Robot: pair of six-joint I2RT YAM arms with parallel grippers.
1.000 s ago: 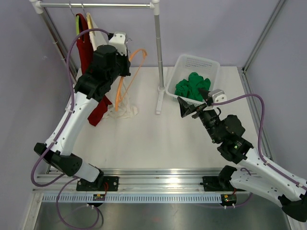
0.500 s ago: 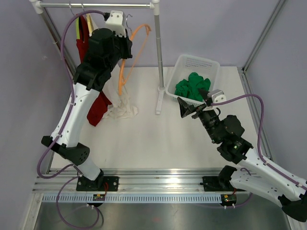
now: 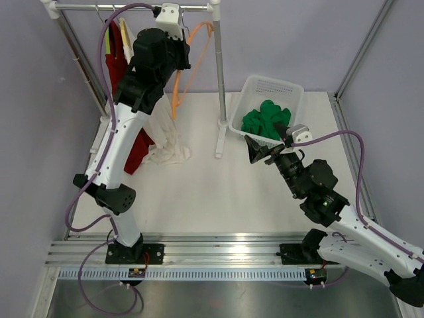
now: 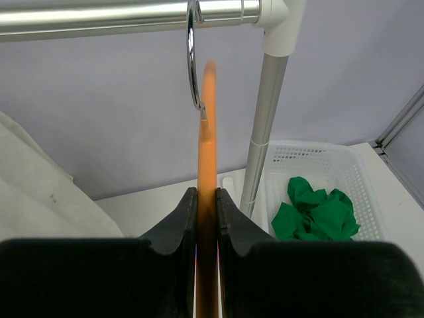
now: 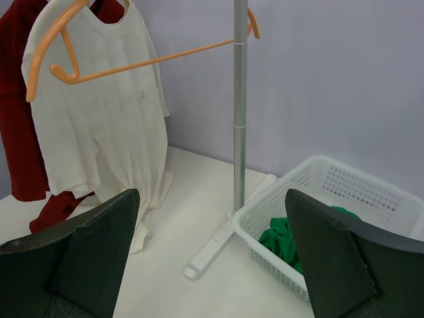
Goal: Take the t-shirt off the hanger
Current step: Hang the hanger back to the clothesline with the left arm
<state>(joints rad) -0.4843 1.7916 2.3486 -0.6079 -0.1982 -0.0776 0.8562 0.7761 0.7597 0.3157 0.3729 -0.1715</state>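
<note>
Left jaws clamped on orange hanger [image 4: 208, 172], up at rail [image 4: 99, 16]; right jaws wide apart. White t-shirt [image 5: 112, 112] hangs on its own hanger on the rail, hem on tabletop [image 3: 199, 192]. Risk: collar snags, hanger twists in grip.

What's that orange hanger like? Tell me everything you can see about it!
The orange hanger looks like smooth, thin plastic, with a curved arm and a long straight bar. Its silver metal hook reaches up to the rail. The left gripper is shut on it, pinching it edge-on from both sides. It hangs tilted, and in the right wrist view a white t-shirt hangs right behind it.
</note>
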